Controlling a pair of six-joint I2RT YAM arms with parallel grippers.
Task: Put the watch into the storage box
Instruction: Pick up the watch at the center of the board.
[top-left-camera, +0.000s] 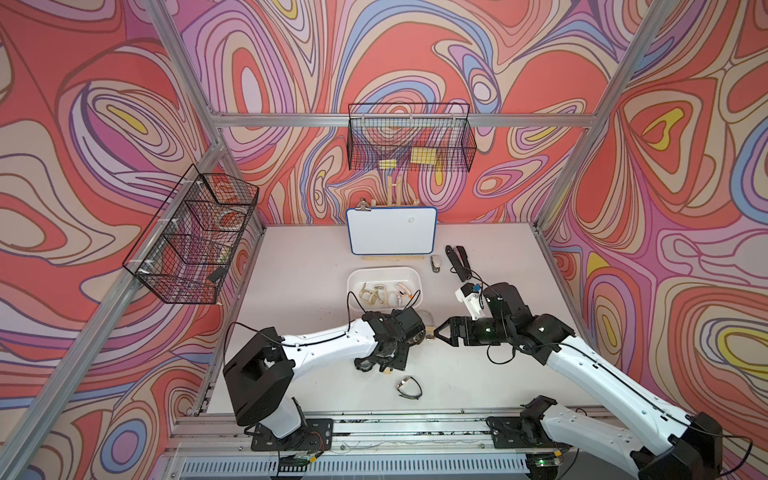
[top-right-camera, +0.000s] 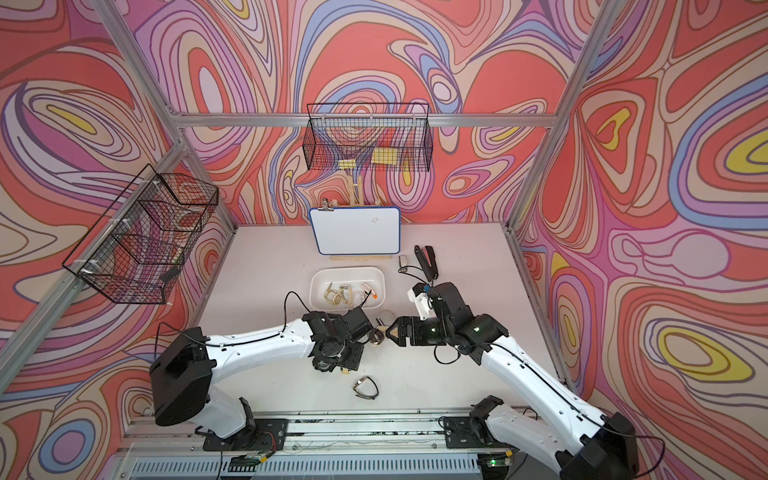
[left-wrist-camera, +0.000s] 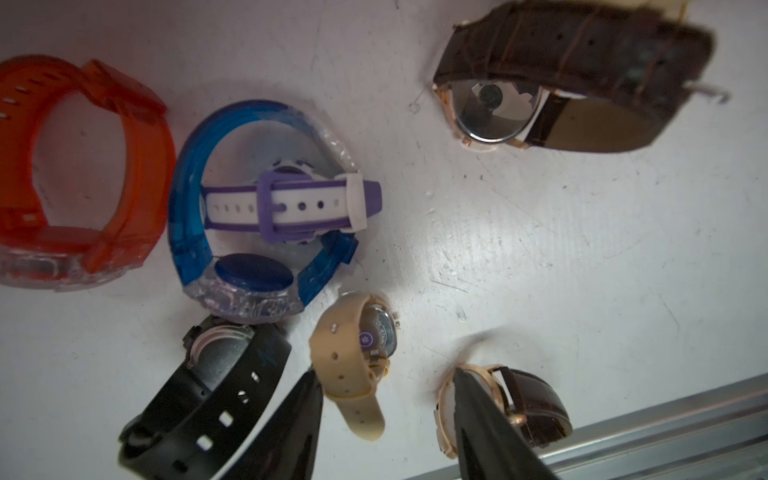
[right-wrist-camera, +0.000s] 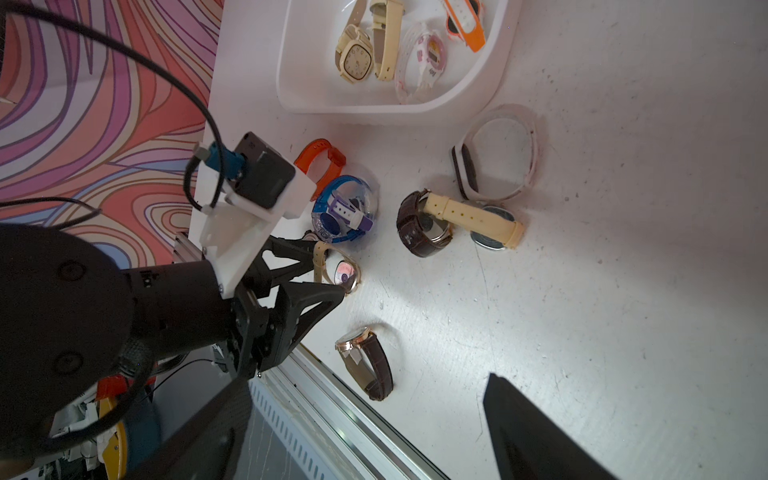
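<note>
The storage box (right-wrist-camera: 286, 75) is glossy plastic, the tabletop (right-wrist-camera: 623, 291) scuffed and matt, the brown strap (left-wrist-camera: 582, 45) grained leather.

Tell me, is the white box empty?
Not empty: inside the storage box lie a cream square-faced watch, an orange-strapped watch and others.

Whiteboard (top-left-camera: 392, 230) upright at rear of table (top-left-camera: 307, 257); binder clip (top-left-camera: 364, 205) on its corner; black stapler (top-left-camera: 457, 262) near. Rear wire basket (top-left-camera: 409, 139) and side wire basket (top-left-camera: 191, 237) hang above.

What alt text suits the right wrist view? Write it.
The left gripper straddles a beige-strapped watch on the white table, jaws apart on either side. Other watches lie loose nearby, and the storage box holds several more.
</note>
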